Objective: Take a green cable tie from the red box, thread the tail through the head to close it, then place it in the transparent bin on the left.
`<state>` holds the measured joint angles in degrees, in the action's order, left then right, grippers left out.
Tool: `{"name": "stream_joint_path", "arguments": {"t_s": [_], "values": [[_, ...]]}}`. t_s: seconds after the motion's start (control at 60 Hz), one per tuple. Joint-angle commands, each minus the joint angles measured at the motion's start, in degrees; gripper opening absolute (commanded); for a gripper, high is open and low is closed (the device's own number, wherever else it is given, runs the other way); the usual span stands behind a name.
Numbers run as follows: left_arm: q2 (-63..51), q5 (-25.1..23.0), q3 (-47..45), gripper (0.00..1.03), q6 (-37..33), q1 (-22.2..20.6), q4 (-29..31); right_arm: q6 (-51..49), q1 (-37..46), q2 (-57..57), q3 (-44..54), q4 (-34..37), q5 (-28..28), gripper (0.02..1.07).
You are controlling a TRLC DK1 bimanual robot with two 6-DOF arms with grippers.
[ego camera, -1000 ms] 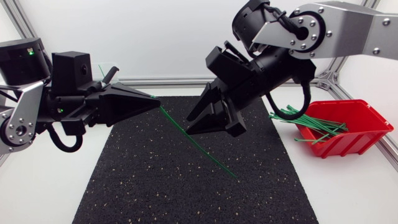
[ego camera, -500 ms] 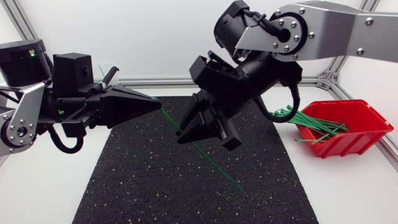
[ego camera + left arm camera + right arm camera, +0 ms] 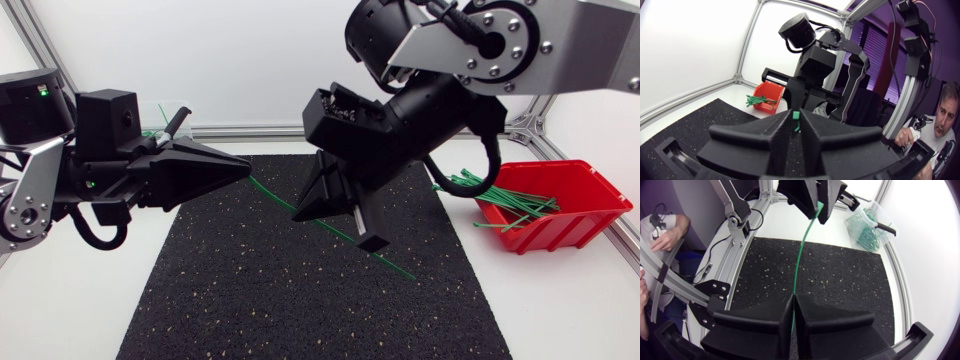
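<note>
Right gripper (image 3: 793, 300) has swung leftward and now sits clamped on the green cable tie (image 3: 396, 268), whose tail lies flatter than before. Left gripper (image 3: 246, 168) pinches the tie's head (green tip visible between its fingers). The tie hangs above the black mat (image 3: 250, 290) on the white table (image 3: 560, 300).

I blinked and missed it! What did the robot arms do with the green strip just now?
The right gripper came lower and a bit nearer the left gripper. It now pinches the green cable tie, whose free end swung toward the red box. The left gripper stayed put, holding the head.
</note>
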<state>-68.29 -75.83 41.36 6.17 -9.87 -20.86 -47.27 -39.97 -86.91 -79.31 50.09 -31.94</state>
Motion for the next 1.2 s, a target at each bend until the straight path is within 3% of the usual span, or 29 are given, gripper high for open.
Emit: {"name": "stream_joint_path", "arguments": {"t_s": [0.0,0.05,0.15,0.217,0.317,0.567,0.667,0.867,0.95,1.033,1.133,1.183], "values": [[1.5,-0.7,-1.3,0.54,-2.2,1.0,-0.5,1.8,-0.9,1.3,2.4,-1.4,4.6,0.08],[1.6,0.2,-1.0,0.71,-3.3,2.4,-0.5,2.8,-1.7,1.7,3.5,-3.4,8.9,0.08],[1.1,5.3,0.2,0.74,-2.9,3.9,0.3,4.3,-3.5,1.7,5.9,-7.6,18.4,0.08],[0.7,8.4,0.8,0.8,-2.8,4.9,1.6,4.4,-6.4,1.3,9.8,-14.1,29.5,0.08],[0.0,11.8,1.3,0.96,-2.7,5.5,3.4,3.8,-10.1,-1.2,14.2,-20.7,40.6,0.08],[1.6,17.0,1.1,0.97,-3.8,6.7,8.8,-0.4,-15.0,-9.0,20.4,-34.2,57.9,0.09],[2.1,20.9,1.0,0.97,-7.3,6.8,12.9,-2.8,-15.7,-12.9,22.1,-40.4,64.3,0.1],[2.1,23.8,-0.1,0.98,-7.6,6.5,13.2,-8.3,-15.8,-20.0,25.0,-53.7,71.8,0.11],[2.2,24.5,-0.3,0.98,-8.0,6.4,13.3,-8.8,-16.5,-22.4,25.8,-55.9,73.0,0.13],[2.3,24.9,-0.6,0.98,-8.2,6.3,13.3,-8.8,-17.9,-22.8,27.0,-56.1,73.1,0.29],[2.3,26.1,-0.6,0.98,-8.5,6.2,13.3,-8.7,-19.1,-22.2,28.1,-54.2,73.1,0.59],[2.3,26.2,-0.6,0.98,-8.6,6.2,13.3,-8.4,-19.5,-21.5,28.5,-52.8,73.0,0.63]]}}
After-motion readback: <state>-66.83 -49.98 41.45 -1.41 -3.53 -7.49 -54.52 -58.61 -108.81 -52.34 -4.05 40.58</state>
